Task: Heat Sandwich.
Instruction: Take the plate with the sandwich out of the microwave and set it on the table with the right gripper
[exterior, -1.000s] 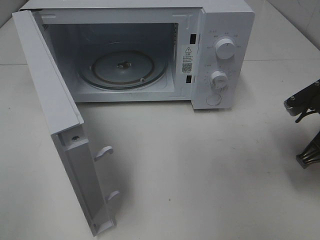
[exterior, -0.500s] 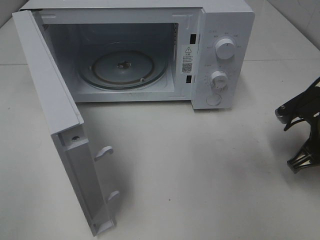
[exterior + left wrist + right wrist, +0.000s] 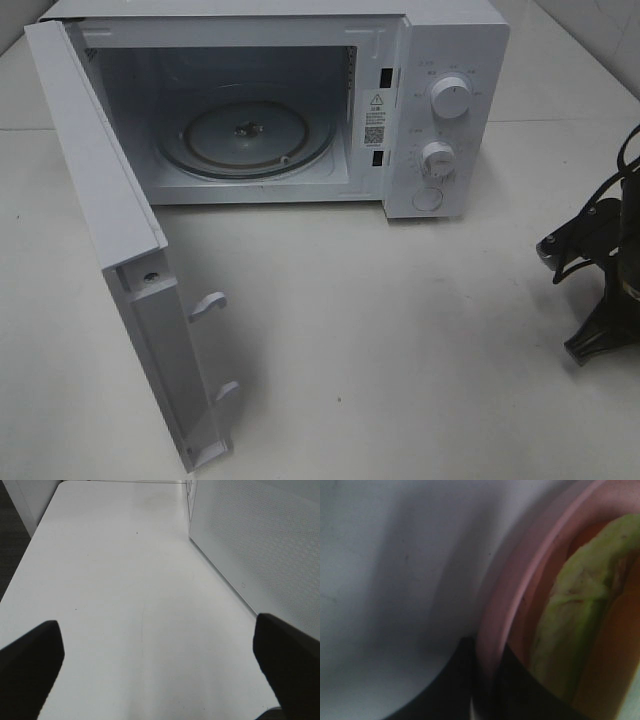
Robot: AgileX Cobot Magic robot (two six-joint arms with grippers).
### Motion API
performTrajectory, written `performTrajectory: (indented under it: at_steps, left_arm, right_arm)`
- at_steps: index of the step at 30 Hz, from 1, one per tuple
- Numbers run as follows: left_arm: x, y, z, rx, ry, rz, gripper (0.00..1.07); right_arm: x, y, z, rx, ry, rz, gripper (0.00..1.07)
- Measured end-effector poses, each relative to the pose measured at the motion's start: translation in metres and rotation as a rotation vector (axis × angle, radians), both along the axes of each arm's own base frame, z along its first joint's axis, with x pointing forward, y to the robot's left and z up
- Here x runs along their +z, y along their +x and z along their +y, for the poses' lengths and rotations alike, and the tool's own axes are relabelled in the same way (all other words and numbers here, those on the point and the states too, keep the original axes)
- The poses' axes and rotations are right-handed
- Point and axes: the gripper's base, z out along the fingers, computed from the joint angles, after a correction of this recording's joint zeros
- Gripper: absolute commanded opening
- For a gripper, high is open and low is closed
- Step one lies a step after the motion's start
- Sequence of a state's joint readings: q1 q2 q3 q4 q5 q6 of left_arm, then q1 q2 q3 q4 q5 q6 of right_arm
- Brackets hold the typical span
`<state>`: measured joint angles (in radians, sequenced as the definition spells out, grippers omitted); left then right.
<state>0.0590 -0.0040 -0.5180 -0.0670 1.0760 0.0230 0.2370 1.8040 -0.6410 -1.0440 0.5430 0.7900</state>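
white microwave [image 3: 280, 100] open on a pale table [image 3: 400, 340], right arm at the right edge.

white door [image 3: 110, 240] swung fully out toward the near left, two latch hooks [image 3: 207, 304] on its inner edge; cavity exposed with a glass turntable [image 3: 255, 137] on the floor; two round knobs [image 3: 450, 98] and a round button [image 3: 428, 198] stacked on the control panel at the right of the cavity. left gripper [image 3: 160, 655]: fingers [image 3: 30, 660] spread wide, nothing between them, bare table below and the open door's outer face beside it. right gripper [image 3: 485, 685]: dark fingers pressed together on the rim of a pink plate [image 3: 505, 610], one each side of it. sandwich [image 3: 580, 630] lies on that plate, its pale green layer facing the wrist camera; plate and sandwich are outside the high view, where only the dark arm shows, right of the microwave.
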Motion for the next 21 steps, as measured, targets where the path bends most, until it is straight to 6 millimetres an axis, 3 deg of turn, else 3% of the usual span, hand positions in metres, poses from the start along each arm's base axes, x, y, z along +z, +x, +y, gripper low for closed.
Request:
performTrajectory:
  at_steps: [10,17,20,21]
  left_arm:
    - [0.0,0.0,0.0,0.0,0.0,0.0,0.98]
    - [0.0,0.0,0.0,0.0,0.0,0.0,0.98]
    - [0.0,0.0,0.0,0.0,0.0,0.0,0.98]
    - [0.0,0.0,0.0,0.0,0.0,0.0,0.98]
  right_arm:
    - [0.0,0.0,0.0,0.003,0.0,-0.001,0.06]
    - [0.008,0.001,0.0,0.004,0.011,-0.032,0.26]
    - [0.017,-0.001,0.002,0.0,0.037,-0.049,0.44]
    - [0.017,-0.001,0.002,0.0,0.037,-0.049,0.44]
